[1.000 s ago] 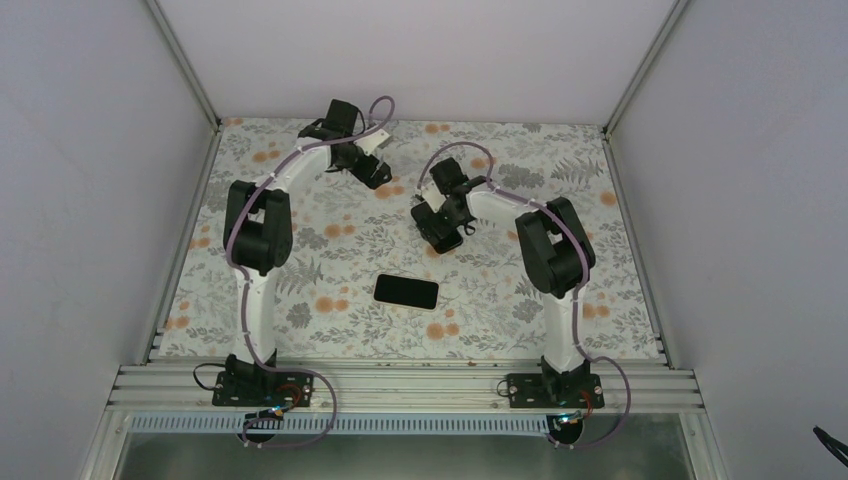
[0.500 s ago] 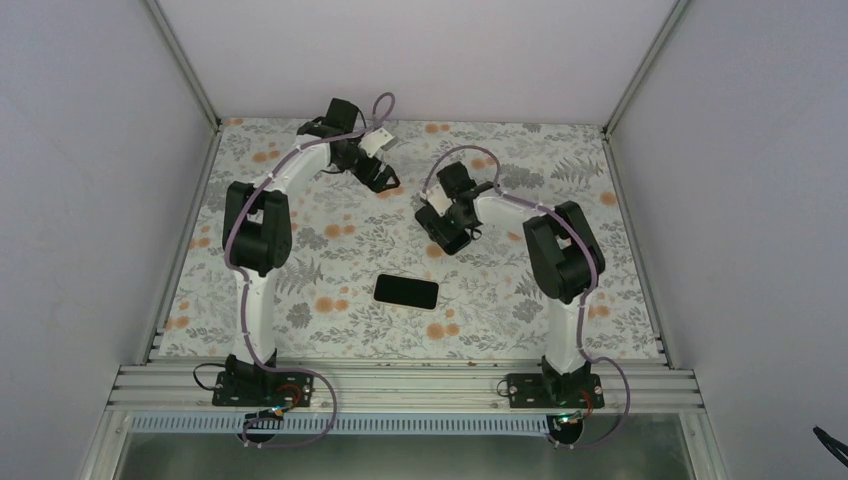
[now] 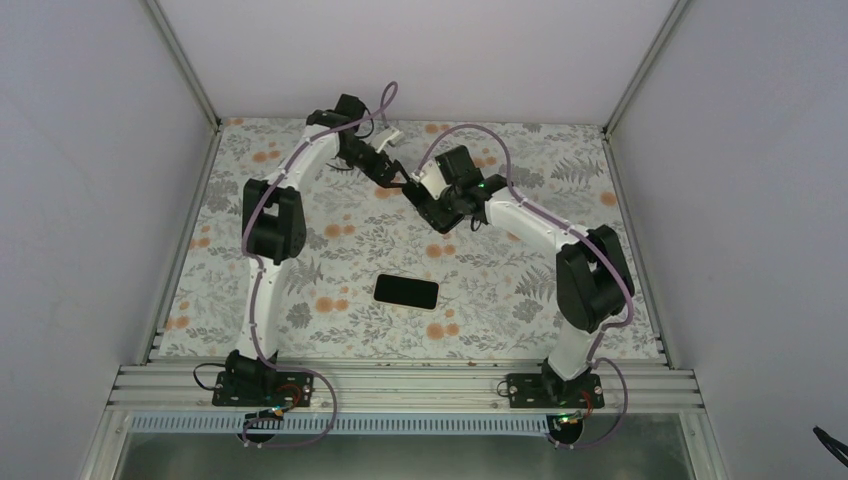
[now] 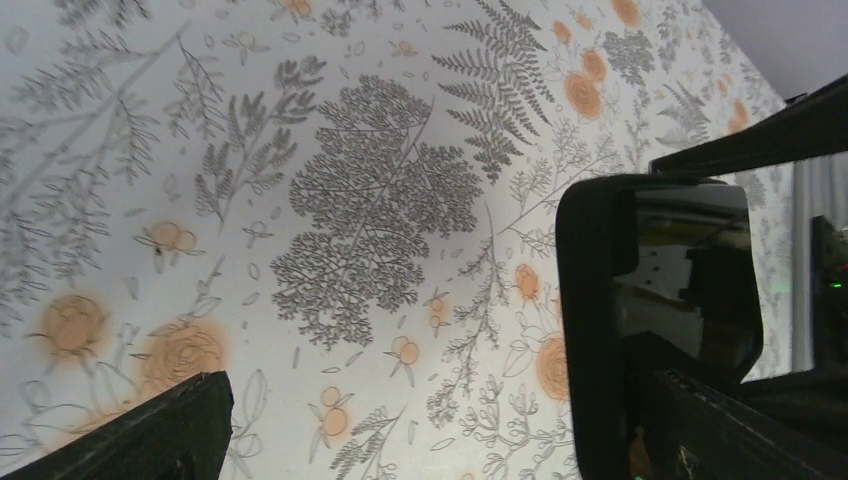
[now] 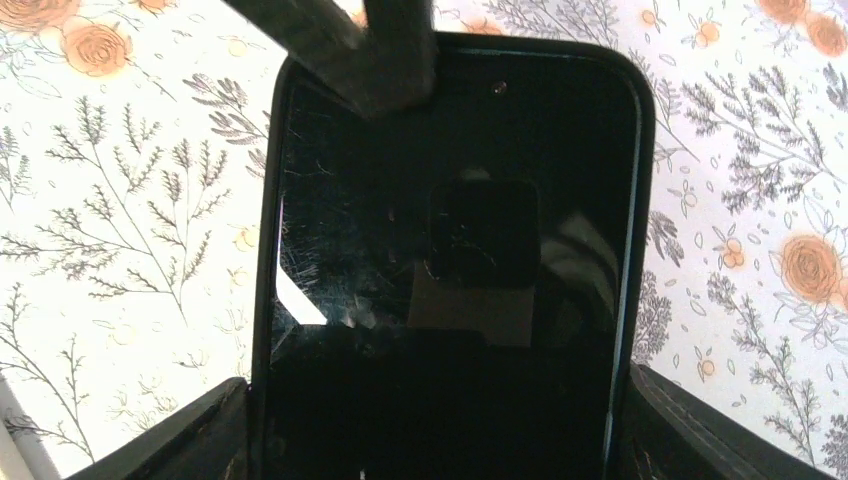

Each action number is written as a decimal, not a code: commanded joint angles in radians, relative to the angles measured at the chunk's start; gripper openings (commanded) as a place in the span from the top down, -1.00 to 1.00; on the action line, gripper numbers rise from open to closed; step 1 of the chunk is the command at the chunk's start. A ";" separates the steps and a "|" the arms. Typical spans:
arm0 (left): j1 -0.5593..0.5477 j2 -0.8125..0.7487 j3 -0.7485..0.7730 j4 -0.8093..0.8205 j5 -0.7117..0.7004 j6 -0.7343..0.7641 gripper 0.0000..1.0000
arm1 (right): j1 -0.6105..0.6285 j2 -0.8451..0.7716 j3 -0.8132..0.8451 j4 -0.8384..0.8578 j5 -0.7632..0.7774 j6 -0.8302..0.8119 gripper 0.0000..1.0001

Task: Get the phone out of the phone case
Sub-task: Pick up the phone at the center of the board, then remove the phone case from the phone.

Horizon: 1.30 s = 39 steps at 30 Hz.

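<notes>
A black phone in a black case [image 5: 450,260] stands between the fingers of my right gripper [image 5: 440,430], which is shut on its long sides and holds it above the floral table. In the top view the right gripper [image 3: 430,203] is at the back middle. My left gripper [image 3: 388,172] meets it there and is open wide. One left finger [image 5: 375,50] lies across the phone's far end. In the left wrist view the cased phone [image 4: 655,300] sits just inside the right-hand finger [image 4: 740,430], and the left gripper [image 4: 430,440] holds nothing.
A second flat black phone-like rectangle [image 3: 406,291] lies on the floral table cover [image 3: 300,300] at the centre front, away from both grippers. White walls enclose the table at the left, the right and the back.
The right gripper has moved up with the cased phone. The left gripper has moved right toward it, and the two now meet. The rectangle on the table has not moved.
</notes>
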 commanded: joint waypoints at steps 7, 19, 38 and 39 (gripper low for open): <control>0.000 0.034 0.076 -0.161 0.217 0.035 -0.69 | 0.048 0.020 0.110 0.062 0.004 -0.008 -0.15; -0.001 -0.007 0.014 -0.313 0.470 0.213 0.56 | 0.055 0.051 0.157 0.063 -0.024 -0.012 -0.21; -0.009 -0.451 -0.328 -0.313 0.475 0.600 0.95 | -0.325 -0.211 0.118 -0.565 -0.940 -0.633 -0.76; -0.010 -0.472 -0.340 -0.314 0.471 0.608 0.95 | -0.342 -0.202 0.131 -0.604 -0.966 -0.672 -0.69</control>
